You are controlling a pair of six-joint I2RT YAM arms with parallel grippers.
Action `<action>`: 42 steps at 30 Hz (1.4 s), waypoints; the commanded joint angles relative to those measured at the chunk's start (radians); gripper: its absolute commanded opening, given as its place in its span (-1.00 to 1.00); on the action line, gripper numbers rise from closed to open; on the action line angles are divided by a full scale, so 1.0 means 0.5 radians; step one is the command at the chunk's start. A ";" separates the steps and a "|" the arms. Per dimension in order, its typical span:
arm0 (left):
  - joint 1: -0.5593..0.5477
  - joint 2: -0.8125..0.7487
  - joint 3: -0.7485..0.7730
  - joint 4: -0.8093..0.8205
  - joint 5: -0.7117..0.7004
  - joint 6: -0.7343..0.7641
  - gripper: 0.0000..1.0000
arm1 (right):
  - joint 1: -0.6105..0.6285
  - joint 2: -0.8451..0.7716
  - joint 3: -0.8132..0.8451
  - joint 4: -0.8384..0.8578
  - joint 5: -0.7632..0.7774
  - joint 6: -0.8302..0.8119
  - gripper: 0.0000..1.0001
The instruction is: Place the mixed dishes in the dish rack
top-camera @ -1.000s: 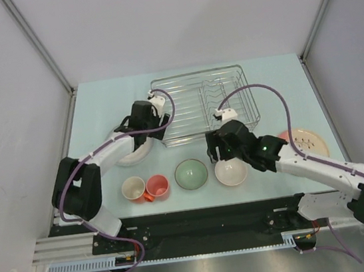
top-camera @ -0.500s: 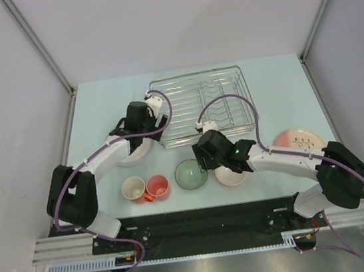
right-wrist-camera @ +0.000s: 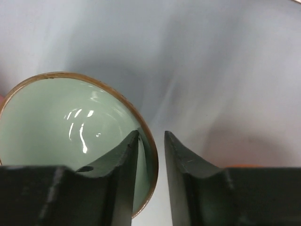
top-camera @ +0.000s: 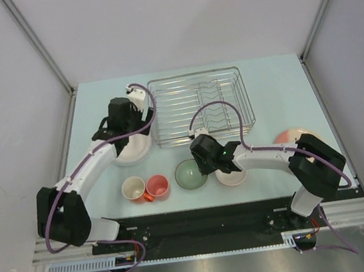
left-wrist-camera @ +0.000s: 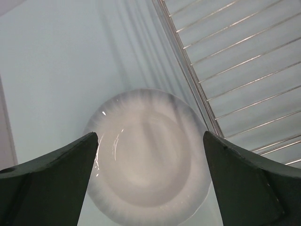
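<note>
The silver wire dish rack (top-camera: 198, 104) (left-wrist-camera: 244, 61) stands at the back with no dish in it. My left gripper (top-camera: 130, 135) (left-wrist-camera: 150, 136) hangs open above the white plate (top-camera: 133, 154) (left-wrist-camera: 148, 155), which lies on the table just left of the rack. My right gripper (top-camera: 203, 167) (right-wrist-camera: 151, 134) is pinched in on the right rim of the pale green bowl (top-camera: 188, 175) (right-wrist-camera: 61, 122), one finger inside and one outside. The bowl sits on the table. The white bowl (top-camera: 233, 177) lies right of it, partly under the right arm.
A pinkish cup (top-camera: 133, 188) and an orange-red mug (top-camera: 156, 186) stand side by side left of the green bowl. The pink-and-cream plate (top-camera: 303, 137) lies at the right, partly behind the right arm. Grey walls close in both sides of the table.
My right gripper moved left from over the white bowl to the green bowl's rim and closed down on it. My left gripper swung left and back and opened wide over the white plate.
</note>
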 commanded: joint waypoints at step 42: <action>0.819 -0.331 -0.049 -0.285 0.849 -0.227 0.99 | -0.732 1.010 1.557 1.777 2.304 -2.995 -1.00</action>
